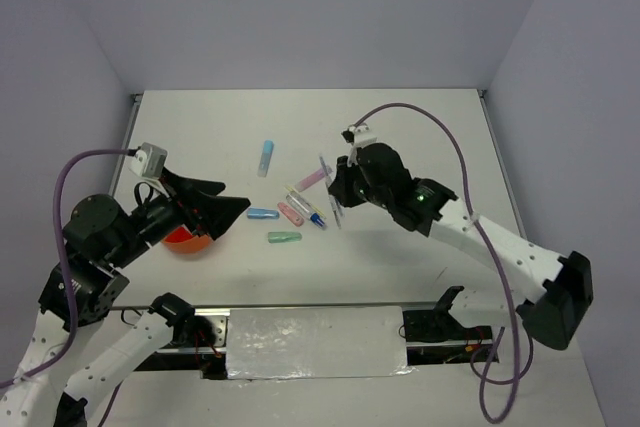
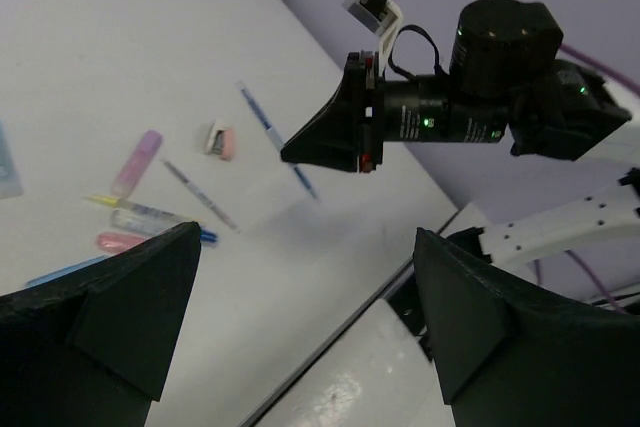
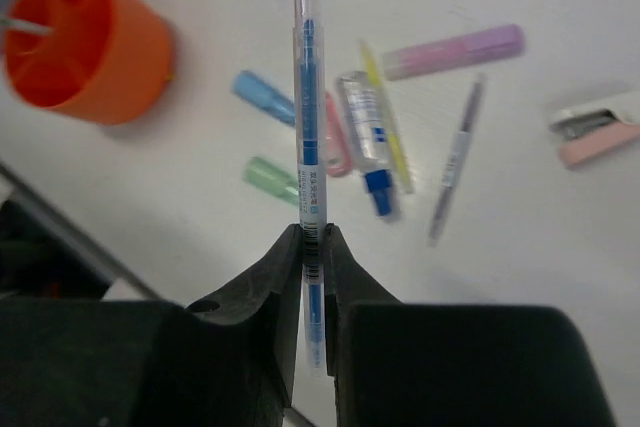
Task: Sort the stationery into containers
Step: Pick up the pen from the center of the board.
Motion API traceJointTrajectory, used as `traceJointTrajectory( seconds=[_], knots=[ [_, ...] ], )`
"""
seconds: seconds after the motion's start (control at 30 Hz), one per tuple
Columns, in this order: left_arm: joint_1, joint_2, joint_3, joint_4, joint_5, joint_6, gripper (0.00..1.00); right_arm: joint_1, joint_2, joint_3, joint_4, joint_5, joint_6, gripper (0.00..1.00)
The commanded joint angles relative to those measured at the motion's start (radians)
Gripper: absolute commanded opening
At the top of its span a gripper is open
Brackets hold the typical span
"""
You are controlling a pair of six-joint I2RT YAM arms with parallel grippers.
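Stationery between right gripper and cup

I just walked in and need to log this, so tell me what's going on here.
The right gripper is shut on a clear blue pen and holds it up off the table. The left gripper hangs open and holds nothing, close to the orange cup. The other pastel pieces and pens lie loose mid-table, not yet sorted.
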Motion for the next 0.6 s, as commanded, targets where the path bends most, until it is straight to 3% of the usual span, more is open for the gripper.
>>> traceJointTrajectory(
  seconds=[0.0, 0.17, 0.3, 0.57],
  knots=[
    [-0.001, 0.016, -0.013, 0.219, 0.116, -0.100, 0.99, 0.074, -0.131, -0.029, 0.115, -0.098, 0.053, 0.02],
    [-0.001, 0.052, -0.038, 0.283, 0.149, -0.126, 0.99, 0.161, -0.203, -0.059, 0.230, -0.115, 0.104, 0.03],
    [-0.001, 0.070, -0.079, 0.335, 0.180, -0.143, 0.99, 0.224, -0.172, -0.040, 0.264, -0.152, 0.116, 0.03],
    [-0.001, 0.095, -0.115, 0.360, 0.191, -0.121, 0.99, 0.351, -0.126, 0.010, 0.303, -0.083, 0.107, 0.03]
  ],
)
